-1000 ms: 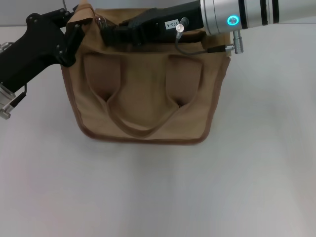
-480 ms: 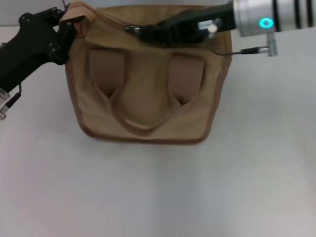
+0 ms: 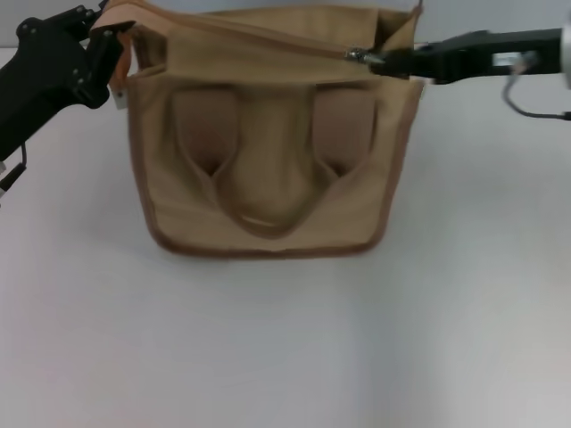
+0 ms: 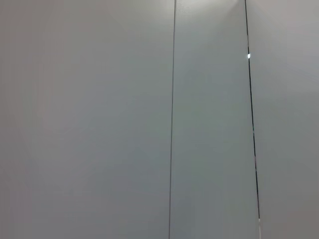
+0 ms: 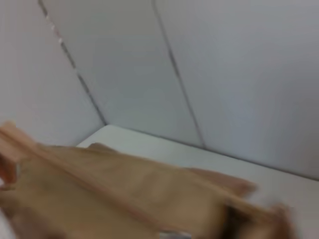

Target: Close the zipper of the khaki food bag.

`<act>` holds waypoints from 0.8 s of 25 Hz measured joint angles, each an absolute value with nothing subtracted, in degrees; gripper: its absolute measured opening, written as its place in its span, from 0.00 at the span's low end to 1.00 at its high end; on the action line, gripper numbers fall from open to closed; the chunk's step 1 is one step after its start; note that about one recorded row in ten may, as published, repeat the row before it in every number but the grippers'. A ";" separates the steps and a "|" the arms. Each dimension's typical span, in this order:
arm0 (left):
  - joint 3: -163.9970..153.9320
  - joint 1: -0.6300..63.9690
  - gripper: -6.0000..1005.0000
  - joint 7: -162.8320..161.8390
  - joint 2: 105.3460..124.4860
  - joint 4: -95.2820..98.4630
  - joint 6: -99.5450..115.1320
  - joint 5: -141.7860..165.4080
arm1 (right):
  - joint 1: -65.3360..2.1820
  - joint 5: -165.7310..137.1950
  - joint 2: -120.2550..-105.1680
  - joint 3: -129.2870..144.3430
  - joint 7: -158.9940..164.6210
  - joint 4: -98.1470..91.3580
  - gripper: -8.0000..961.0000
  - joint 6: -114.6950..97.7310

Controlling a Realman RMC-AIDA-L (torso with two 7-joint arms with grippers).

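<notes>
Right gripper (image 3: 379, 59) seemingly pinches the boxy canvas khaki food bag's (image 3: 268, 178) metal zipper (image 3: 268, 37) pull

The right gripper (image 3: 373, 59) has dragged the zipper (image 3: 268, 40) pull rightward.

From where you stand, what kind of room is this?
Probably a lab or test space: a plain white table, bare grey wall panels, and only the khaki food bag set out between two robot arms.
</notes>
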State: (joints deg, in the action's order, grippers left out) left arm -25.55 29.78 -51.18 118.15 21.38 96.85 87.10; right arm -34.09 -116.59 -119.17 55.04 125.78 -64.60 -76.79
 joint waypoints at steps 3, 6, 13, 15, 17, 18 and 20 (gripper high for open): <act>-25.53 30.00 0.10 -51.18 118.12 21.41 96.78 86.98 | -32.62 -116.05 -119.16 52.94 124.84 -65.11 0.01 -77.82; -25.54 30.18 0.10 -51.18 118.14 21.41 96.62 86.98 | -31.51 -113.62 -119.29 52.48 123.24 -65.27 0.01 -78.43; -25.57 30.55 0.10 -51.17 118.21 21.35 96.36 87.01 | -26.90 -96.11 -119.16 47.79 109.97 -61.63 0.12 -85.75; -25.58 30.64 0.10 -51.16 118.22 21.32 96.28 87.02 | -25.68 -91.94 -119.09 46.17 105.15 -59.17 0.20 -89.50; -25.58 30.70 0.11 -51.16 118.26 21.28 96.25 87.03 | -24.66 -89.37 -119.07 44.76 100.71 -56.54 0.28 -93.48; -25.58 30.73 0.11 -51.16 118.29 21.24 96.25 87.04 | -24.25 -88.65 -119.05 44.21 98.44 -55.28 0.32 -95.40; -25.58 30.82 0.11 -51.15 118.31 21.13 96.24 87.05 | -23.34 -87.78 -119.07 43.40 92.63 -51.95 0.39 -99.83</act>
State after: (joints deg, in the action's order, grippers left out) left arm -25.58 30.82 -51.15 118.31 21.13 96.24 87.05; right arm -23.34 -87.78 -119.07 43.40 92.63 -51.95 -99.83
